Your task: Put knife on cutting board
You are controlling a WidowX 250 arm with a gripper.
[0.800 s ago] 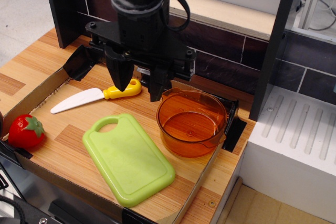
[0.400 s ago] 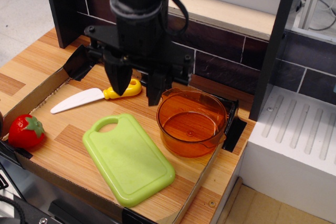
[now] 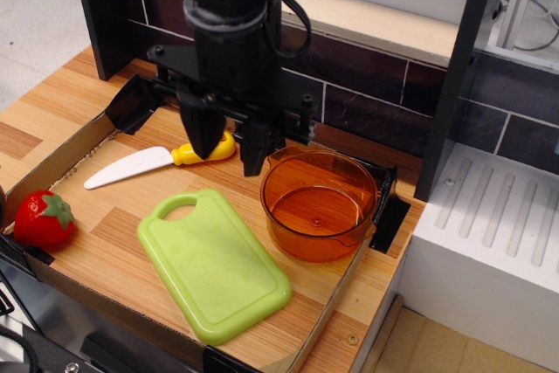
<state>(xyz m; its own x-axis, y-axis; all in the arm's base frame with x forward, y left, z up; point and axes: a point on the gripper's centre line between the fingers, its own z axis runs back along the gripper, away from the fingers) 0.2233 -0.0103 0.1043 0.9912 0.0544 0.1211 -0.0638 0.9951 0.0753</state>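
The knife (image 3: 144, 163) lies flat on the wooden tray floor at the back left, white blade pointing left, yellow handle to the right. The light green cutting board (image 3: 212, 264) lies in front of it, handle hole toward the back left, nothing on it. My black gripper (image 3: 229, 156) hangs open and empty above the tray, its left finger over the yellow handle's right end and its right finger near the orange bowl's rim. The fingers do not touch the handle.
A round orange transparent bowl (image 3: 319, 204) stands at the right of the tray. A red toy strawberry (image 3: 42, 217) sits at the tray's left front corner. Cardboard walls (image 3: 52, 159) edge the tray. A white block (image 3: 489, 251) stands to the right.
The gripper has stayed almost still over the knife handle. Knife, board, bowl and strawberry have not moved.
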